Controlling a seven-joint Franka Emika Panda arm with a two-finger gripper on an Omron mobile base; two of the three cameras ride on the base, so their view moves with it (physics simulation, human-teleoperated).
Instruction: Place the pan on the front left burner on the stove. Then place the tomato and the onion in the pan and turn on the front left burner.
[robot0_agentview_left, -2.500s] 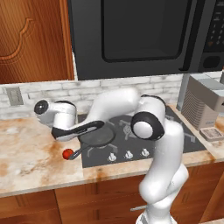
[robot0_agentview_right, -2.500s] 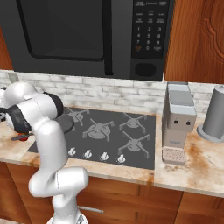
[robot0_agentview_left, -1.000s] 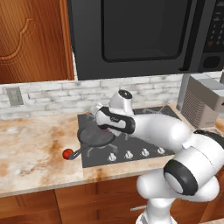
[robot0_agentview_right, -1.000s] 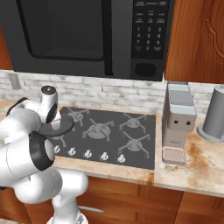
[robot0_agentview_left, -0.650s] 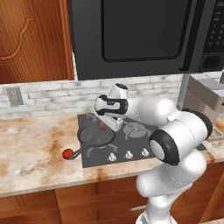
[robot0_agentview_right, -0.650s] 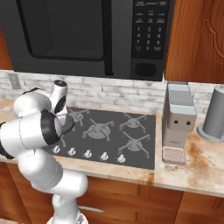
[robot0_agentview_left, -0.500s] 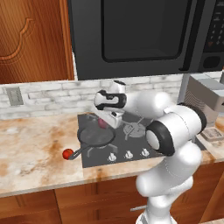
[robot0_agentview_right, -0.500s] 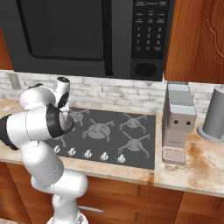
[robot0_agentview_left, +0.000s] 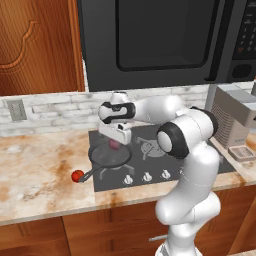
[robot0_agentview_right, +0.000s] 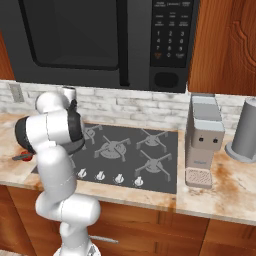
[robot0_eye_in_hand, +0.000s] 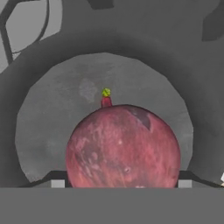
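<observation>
Hand view: my gripper (robot0_eye_in_hand: 118, 186) clamps the onion (robot0_eye_in_hand: 123, 146) directly above the pan (robot0_eye_in_hand: 57, 127), ready for release (I judge). The tomato (robot0_agentview_left: 77, 175) waits on the counter (robot0_agentview_left: 35, 172) beside the handle.

— How's the light?

— Even and flat, fairly bright, with no clear source. The microwave (robot0_agentview_left: 160, 40) front stays near black with only a faint sheen on its door.

— Shadows?

— Soft and weak. Below the microwave, the stove (robot0_agentview_right: 125, 150) reads as a uniform dark grey.

— Sharpness?

— The base views are coarse, with jagged edges. Up close, the onion (robot0_eye_in_hand: 123, 146) looks soft and smeared, its surface blotchy. No bending at the edges.
</observation>
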